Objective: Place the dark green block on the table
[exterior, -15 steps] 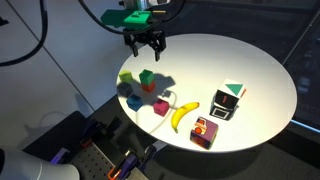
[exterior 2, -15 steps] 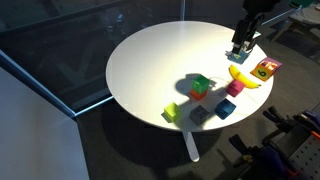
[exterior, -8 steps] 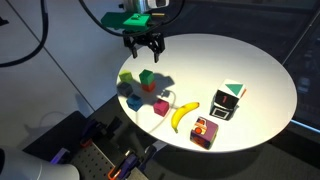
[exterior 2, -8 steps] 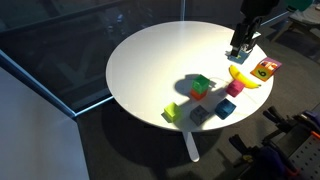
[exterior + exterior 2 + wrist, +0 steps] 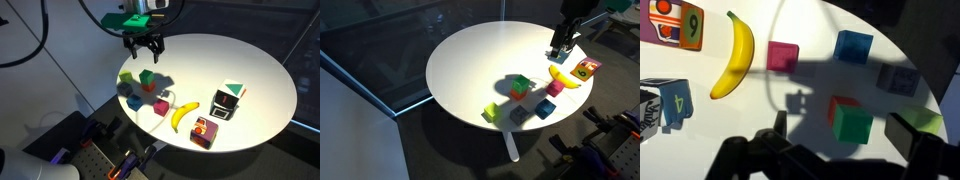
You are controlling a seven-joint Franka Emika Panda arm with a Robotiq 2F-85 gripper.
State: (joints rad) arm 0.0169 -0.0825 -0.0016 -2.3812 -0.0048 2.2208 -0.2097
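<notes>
The dark green block (image 5: 853,123) sits on top of a red cube (image 5: 835,106), whose edge peeks out beneath it; the pair shows in both exterior views (image 5: 147,79) (image 5: 523,84). They stand on the round white table (image 5: 255,70) (image 5: 470,60). My gripper (image 5: 845,135) is open and empty, hovering above the table with its fingers to either side of the green block in the wrist view. It is well above the blocks in an exterior view (image 5: 146,47) and shows at the table's far edge in an exterior view (image 5: 558,47).
Around the stack lie a lime cube (image 5: 126,77) (image 5: 927,121), a pink cube (image 5: 782,55), a blue cube (image 5: 853,45) and a grey cube (image 5: 898,80). A banana (image 5: 733,55), a red-and-yellow box (image 5: 205,131) and a black box (image 5: 228,101) lie further along.
</notes>
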